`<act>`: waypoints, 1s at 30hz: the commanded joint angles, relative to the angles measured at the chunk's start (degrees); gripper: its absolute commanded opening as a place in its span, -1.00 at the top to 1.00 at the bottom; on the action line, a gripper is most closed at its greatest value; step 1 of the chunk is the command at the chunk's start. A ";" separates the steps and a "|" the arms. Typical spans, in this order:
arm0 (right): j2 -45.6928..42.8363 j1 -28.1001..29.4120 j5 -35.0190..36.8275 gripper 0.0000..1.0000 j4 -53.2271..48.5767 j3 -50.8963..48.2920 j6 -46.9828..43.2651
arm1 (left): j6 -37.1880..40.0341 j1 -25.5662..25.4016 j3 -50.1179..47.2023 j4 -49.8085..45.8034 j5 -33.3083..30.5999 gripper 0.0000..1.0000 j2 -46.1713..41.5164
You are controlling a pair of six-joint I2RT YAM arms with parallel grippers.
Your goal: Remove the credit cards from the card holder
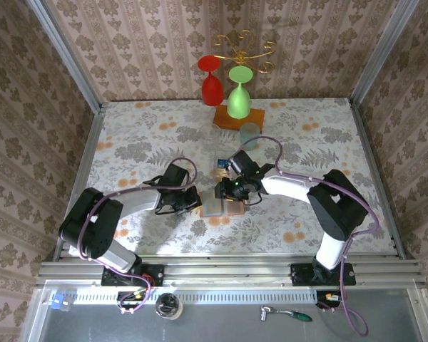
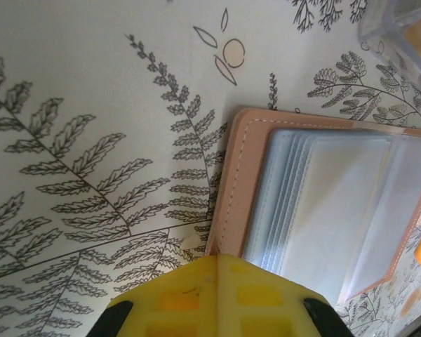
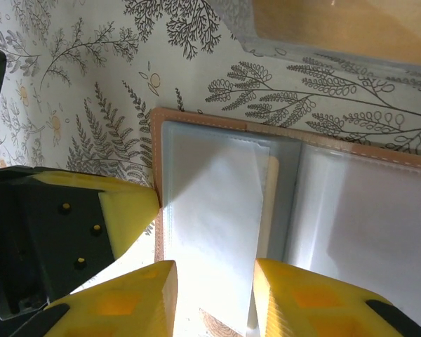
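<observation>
Card holder lies open flat on the table, near-centre, between the two arms' tips. Tan-brown rim w/ stitching, grey-blue clear pocket sheets inside, several layered on one panel. Thin tan sliver shows by the fold in the right wrist view; can't tell if it's a card edge or leather. Pockets otherwise look pale, no card colour readable through them.

Credit cards: one small blue rect sits in a clear box just beyond the holder, apart from it, looks like a card. Orange-ish patch at the holder's right side in the top view, too small to tell if it's a card or the panel.

Right gripper: yellow fingers spread, hovering over the holder's left panel, pocket sheet visible in the gap, nothing pinched.

Left gripper: fingers pressed together into one yellow block, tip touching the holder's rim at its left edge. Its fingertip shows against that same rim from the right wrist cam. Rim most likely pinched.

Further out: clear cup beyond the holder, then an orange-brown wooden block at the table's far edge. Red glass and green glass hang upside down from a gold rack above the block.
</observation>
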 commanded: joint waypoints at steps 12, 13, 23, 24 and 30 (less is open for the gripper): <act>3.91 1.53 -2.79 0.45 -0.51 3.75 1.36 | 1.93 0.83 -1.70 -0.38 0.33 0.93 0.04; 4.10 1.61 -2.74 0.45 -0.60 3.81 1.39 | 1.89 0.91 -1.77 -0.31 0.33 0.93 0.06; 5.69 1.64 -2.01 0.44 -3.96 5.76 0.23 | 2.81 1.84 -1.17 -0.51 1.11 0.93 0.51; 5.90 1.64 -1.75 0.43 -4.40 5.91 0.02 | 2.77 1.84 -1.17 -0.44 1.12 0.93 0.51; 7.31 1.64 -2.38 0.43 -5.10 6.74 -0.36 | 2.68 1.84 -1.44 -0.29 1.21 0.93 0.53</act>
